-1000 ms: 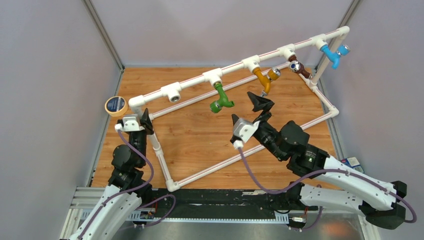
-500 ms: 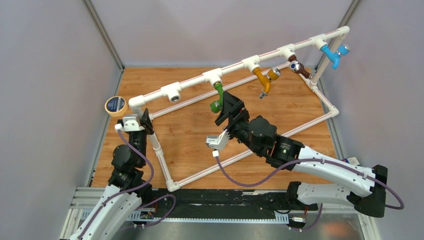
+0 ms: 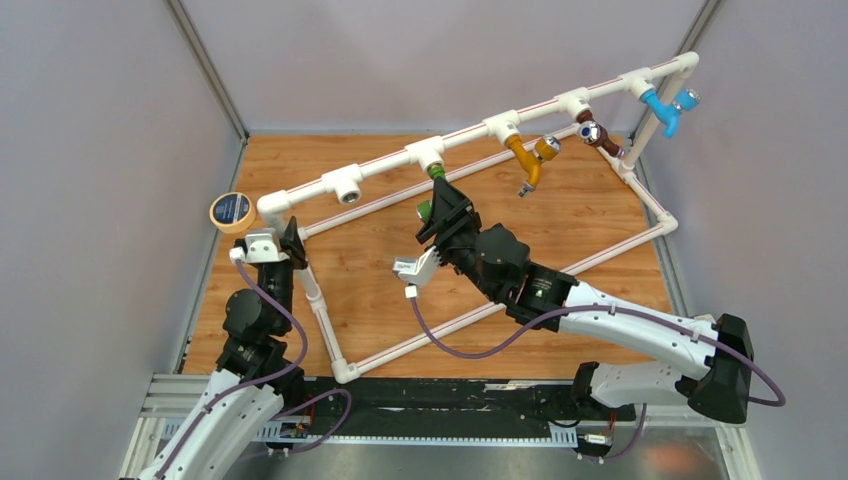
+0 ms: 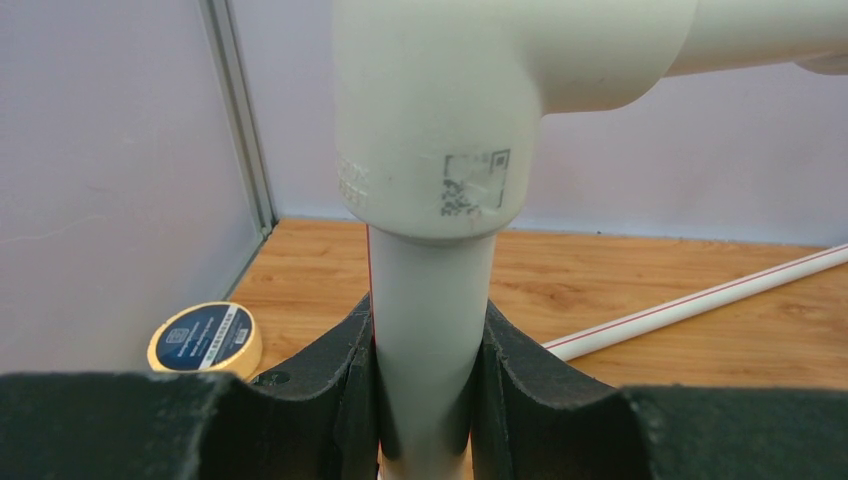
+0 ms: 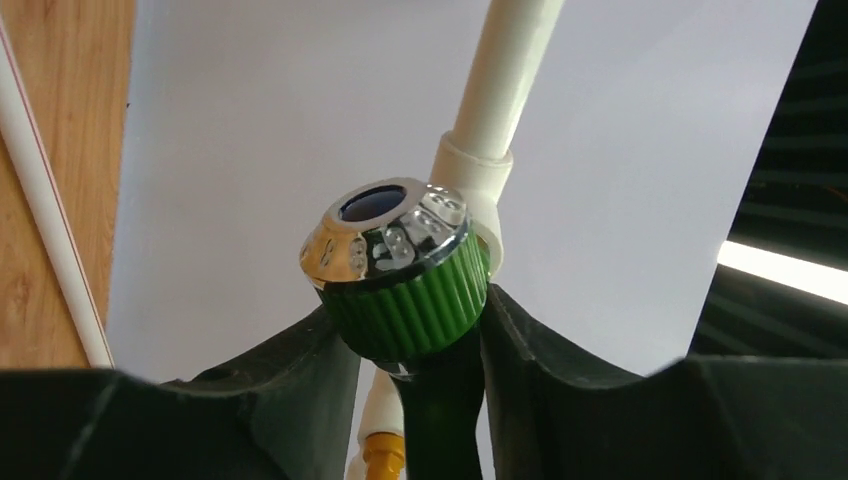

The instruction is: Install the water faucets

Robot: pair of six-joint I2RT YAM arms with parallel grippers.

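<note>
Inside the right hand (image 5: 415, 335), green faucet (image 5: 405, 295)

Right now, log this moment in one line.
left gripper: shut on white plastic upright pipe | right gripper: shut on green plastic chrome-capped faucet

Ribbed green plastic on the green faucet (image 5: 410, 305), mirror-bright silvery cap; smooth, faintly glossy white plastic pipe (image 4: 432, 300); wood-grain table (image 3: 370, 285), satin sheen; tape roll (image 4: 205, 338) matt, papery.

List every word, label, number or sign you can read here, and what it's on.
Legible text: none.
White elbow fitting: printed square code with small lettering beside it, too blurred to read.
Tape roll: round blue label, print too small to read.
</note>
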